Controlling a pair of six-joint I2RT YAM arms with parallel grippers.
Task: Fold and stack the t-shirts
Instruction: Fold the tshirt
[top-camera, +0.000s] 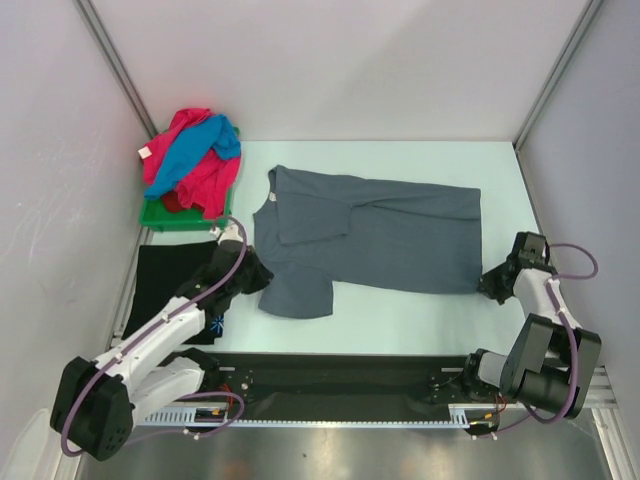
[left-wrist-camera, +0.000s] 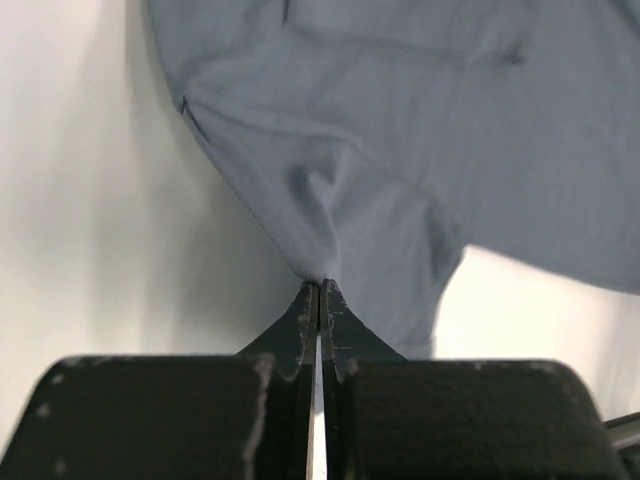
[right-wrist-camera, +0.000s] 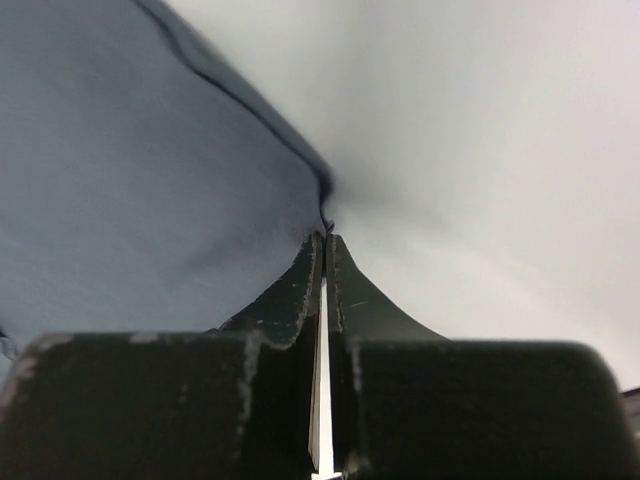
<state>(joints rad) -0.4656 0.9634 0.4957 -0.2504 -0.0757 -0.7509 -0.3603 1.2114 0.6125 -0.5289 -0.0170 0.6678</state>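
— Where's the grey t-shirt (top-camera: 370, 235) from where you stand?
— Spread across the middle of the table (top-camera: 400, 320), collar to the left, hem to the right. The far sleeve is folded over onto the body, and the near sleeve sticks out towards the arms.
— And the left gripper (left-wrist-camera: 320, 285)?
— Fingers pressed tight together, no gap to speak of, with a little peak of grey cloth nipped between the tips. It's at the shirt's left side, just by that near sleeve.
— The right gripper (right-wrist-camera: 325, 238)?
— Much the same: closed down to a thin slit, and the shirt's dark hem edge runs right into the tips. That's at the near right corner of the hem.
— The other shirts?
— The black t-shirt (top-camera: 165, 285) lies flat at the left edge, partly under the left arm, its blue-white print (top-camera: 215, 323) showing. The pink and blue shirts (top-camera: 190, 160) are heaped on the green tray (top-camera: 160, 215) in the far left corner, just left of the grey one's collar
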